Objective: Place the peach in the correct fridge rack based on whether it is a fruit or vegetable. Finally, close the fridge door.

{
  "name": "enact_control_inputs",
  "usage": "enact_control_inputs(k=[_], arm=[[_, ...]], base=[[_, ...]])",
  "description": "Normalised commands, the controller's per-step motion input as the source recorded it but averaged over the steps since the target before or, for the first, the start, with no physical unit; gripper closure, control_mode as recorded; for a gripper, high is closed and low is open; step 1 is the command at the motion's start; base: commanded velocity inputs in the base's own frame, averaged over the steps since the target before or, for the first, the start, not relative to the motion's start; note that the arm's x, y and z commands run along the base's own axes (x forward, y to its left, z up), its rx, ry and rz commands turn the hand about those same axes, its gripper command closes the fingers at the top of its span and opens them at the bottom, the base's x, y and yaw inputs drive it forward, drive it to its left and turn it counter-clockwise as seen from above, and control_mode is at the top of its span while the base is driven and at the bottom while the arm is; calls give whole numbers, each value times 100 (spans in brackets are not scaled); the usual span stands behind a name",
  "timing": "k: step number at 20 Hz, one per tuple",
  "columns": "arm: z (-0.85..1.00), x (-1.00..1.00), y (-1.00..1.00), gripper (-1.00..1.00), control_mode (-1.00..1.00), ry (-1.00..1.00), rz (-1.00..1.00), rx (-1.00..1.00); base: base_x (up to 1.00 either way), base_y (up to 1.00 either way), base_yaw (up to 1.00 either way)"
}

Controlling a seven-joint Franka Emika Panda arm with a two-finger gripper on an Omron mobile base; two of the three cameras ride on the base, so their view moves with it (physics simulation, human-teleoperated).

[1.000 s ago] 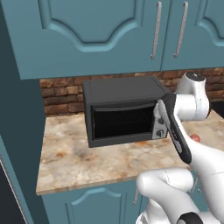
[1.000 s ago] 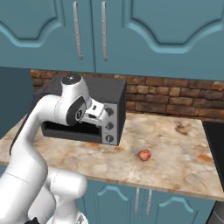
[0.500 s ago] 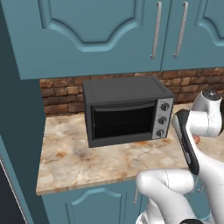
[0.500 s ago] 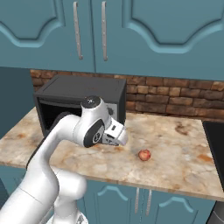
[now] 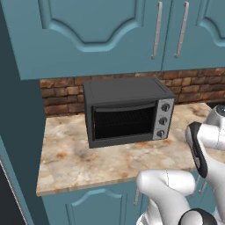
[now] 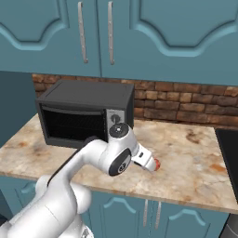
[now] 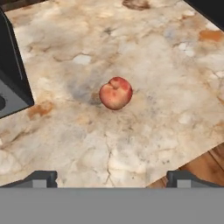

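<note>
The peach (image 7: 115,92), small, round and orange-red, lies on the marble counter (image 7: 144,48) in the middle of the hand view. My gripper (image 7: 113,179) hovers above it, open, with its two dark fingertips (image 7: 41,178) spread wide and nothing between them. In the right base view my hand reaches down over the counter's front part, and a red sliver of the peach (image 6: 157,163) peeks out just beyond it. The fridge rack and the fridge door are out of view.
A dark toaster oven (image 5: 127,112) stands on the counter to the left of the peach, its corner (image 7: 13,87) close by. A black cooktop edge (image 6: 230,153) lies at the right. The counter's front edge and the wooden floor (image 7: 205,164) are near. Teal cabinets (image 6: 139,32) hang overhead.
The arm has swung from in front of the toaster oven to the right and down over the counter, until the hand hangs above the peach. The peach has not moved.
</note>
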Motion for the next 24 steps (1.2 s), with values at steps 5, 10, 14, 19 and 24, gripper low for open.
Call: enact_control_inputs(k=[5, 10, 14, 19, 24], arm=[[-25, 1, -35, -100, -100, 0, 0, 1], [-10, 8, -18, -100, -100, 0, 0, 3], [-6, 20, -3, -100, -100, 0, 0, 0], [-1, 26, 1, -100, -100, 0, 0, 0], [-9, 24, 0, -100, -100, 0, 0, 0]], base=[[0, 0, 0], [0, 0, 0], [0, 0, 0], [0, 0, 0], [0, 0, 0]])
